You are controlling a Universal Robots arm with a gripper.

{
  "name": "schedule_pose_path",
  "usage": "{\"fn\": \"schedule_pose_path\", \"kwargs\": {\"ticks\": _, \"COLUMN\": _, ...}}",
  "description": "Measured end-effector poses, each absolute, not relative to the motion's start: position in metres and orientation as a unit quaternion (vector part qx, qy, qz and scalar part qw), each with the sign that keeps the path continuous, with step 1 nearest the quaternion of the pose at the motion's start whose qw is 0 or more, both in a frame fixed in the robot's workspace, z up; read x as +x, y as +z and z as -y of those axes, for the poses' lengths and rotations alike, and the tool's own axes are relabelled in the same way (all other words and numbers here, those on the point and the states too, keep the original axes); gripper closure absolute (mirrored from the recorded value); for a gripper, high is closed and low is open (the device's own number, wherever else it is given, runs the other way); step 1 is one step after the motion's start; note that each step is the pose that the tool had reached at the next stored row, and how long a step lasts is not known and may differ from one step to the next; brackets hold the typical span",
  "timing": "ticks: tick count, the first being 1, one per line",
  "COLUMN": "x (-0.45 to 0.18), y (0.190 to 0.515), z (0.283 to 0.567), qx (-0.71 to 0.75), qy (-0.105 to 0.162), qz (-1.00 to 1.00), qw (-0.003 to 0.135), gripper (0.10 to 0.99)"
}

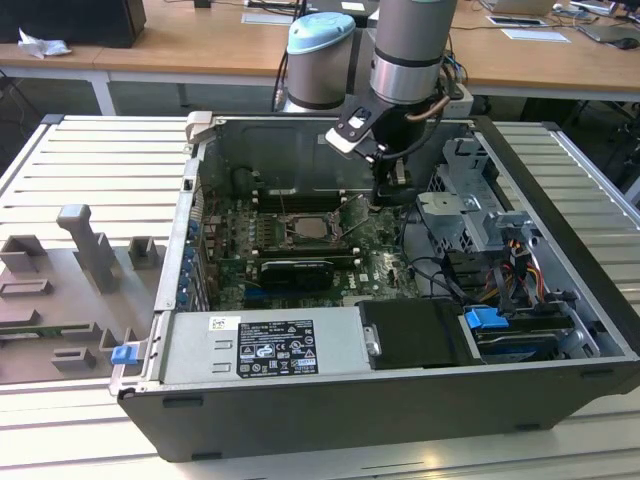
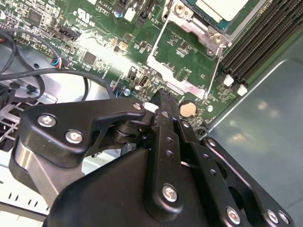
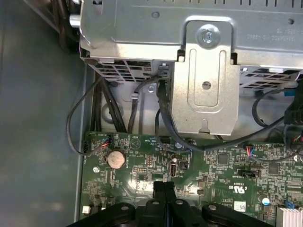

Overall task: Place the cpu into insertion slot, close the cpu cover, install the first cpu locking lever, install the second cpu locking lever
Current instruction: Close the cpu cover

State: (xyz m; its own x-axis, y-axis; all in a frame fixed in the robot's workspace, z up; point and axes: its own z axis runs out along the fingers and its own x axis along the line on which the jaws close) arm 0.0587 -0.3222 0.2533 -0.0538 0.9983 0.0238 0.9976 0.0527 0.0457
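Observation:
The cpu (image 1: 318, 228) lies pale and square in the insertion slot (image 1: 297, 236) in the middle of the motherboard; the second wrist view shows its corner (image 2: 220, 7) inside the slot's silver rim (image 2: 196, 23). The cpu cover (image 2: 182, 84), a silver frame with a cut-out centre, stands swung open on the side of the slot toward my gripper, with green board showing through it. My gripper (image 2: 162, 94) is shut with nothing between its black fingers, its tip just beside the cover's free edge. It hangs low over the board (image 3: 163, 186), to the exterior view's right of the slot (image 1: 385, 200).
A grey drive cage (image 3: 203, 80) with black cables (image 3: 163, 118) stands close beyond the fingertips. A coin battery (image 3: 115, 159) sits on the board nearby. Long black memory slots (image 2: 265, 42) flank the socket. A black expansion card (image 1: 295, 270) and the power supply (image 1: 270, 345) lie nearer the case front.

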Motion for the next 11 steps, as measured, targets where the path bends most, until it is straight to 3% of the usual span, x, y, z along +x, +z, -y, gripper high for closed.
{"fn": "schedule_pose_path", "kwargs": {"ticks": 3, "x": 0.0587, "y": 0.2502, "z": 0.3223, "qx": 0.688, "qy": 0.022, "qz": -0.726, "qw": 0.004, "gripper": 0.98}}
{"fn": "schedule_pose_path", "kwargs": {"ticks": 7, "x": 0.0587, "y": 0.2502, "z": 0.3222, "qx": 0.688, "qy": 0.004, "qz": -0.725, "qw": -0.015, "gripper": 0.98}}
{"fn": "schedule_pose_path", "kwargs": {"ticks": 11, "x": 0.0569, "y": 0.2501, "z": 0.3222, "qx": 0.688, "qy": 0.003, "qz": -0.725, "qw": -0.016, "gripper": 0.98}}
